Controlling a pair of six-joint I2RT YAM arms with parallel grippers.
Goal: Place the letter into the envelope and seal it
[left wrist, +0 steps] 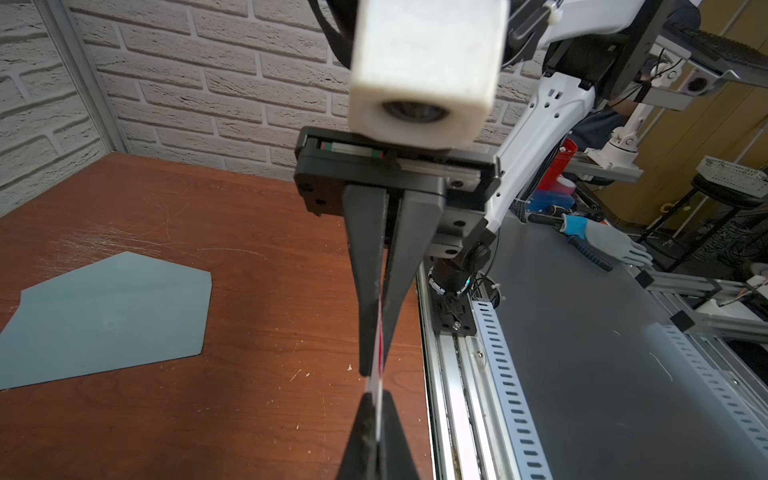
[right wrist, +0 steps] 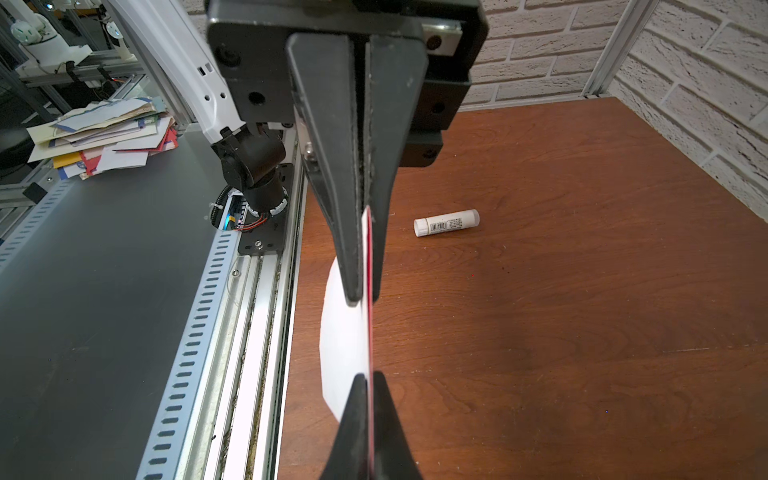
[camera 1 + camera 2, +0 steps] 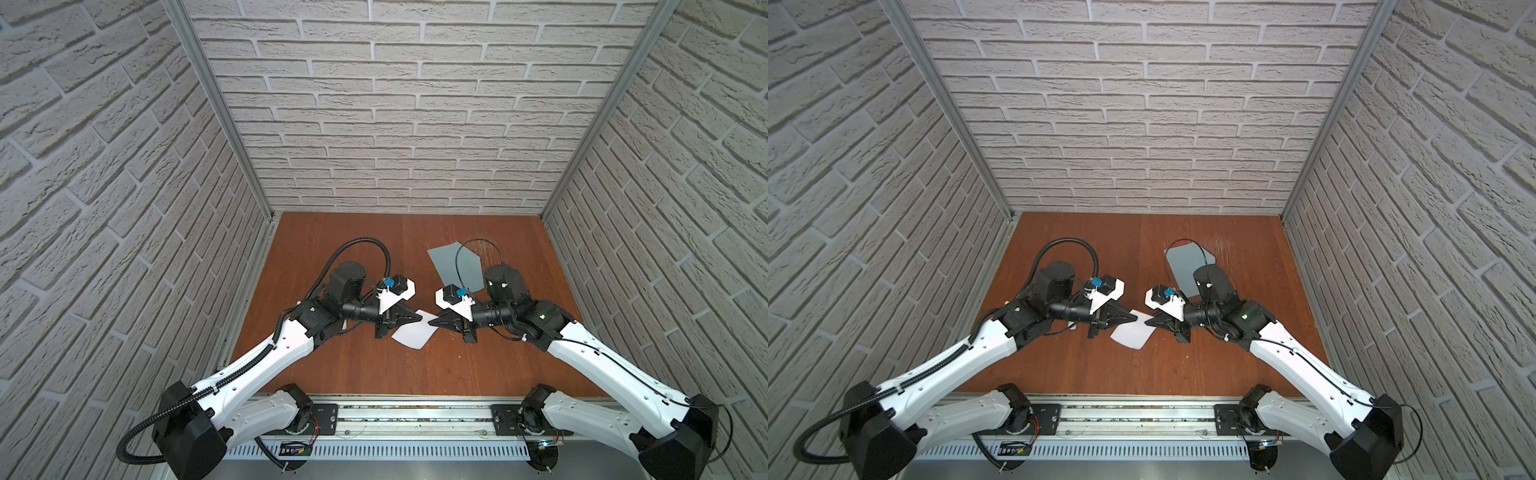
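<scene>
Pinching the letter (image 3: 411, 334) from opposite sides, the left gripper (image 3: 417, 319) and the right gripper (image 3: 432, 323) meet tip to tip over the middle of the brown table (image 3: 353, 365). Each pair of jaws is pressed together on the card's upper edge. In the left wrist view the letter (image 1: 378, 365) shows edge-on as a thin red and white strip between the dark fingers (image 1: 365, 291). In the right wrist view its pale face (image 2: 345, 340) bows slightly. Whether its lower corner touches the wood I cannot tell. The envelope (image 3: 455, 266) lies flat further back, well apart from the letter and partly hidden by the right arm in both top views. A small white stick (image 2: 446, 222) lies on its side on the table.
</scene>
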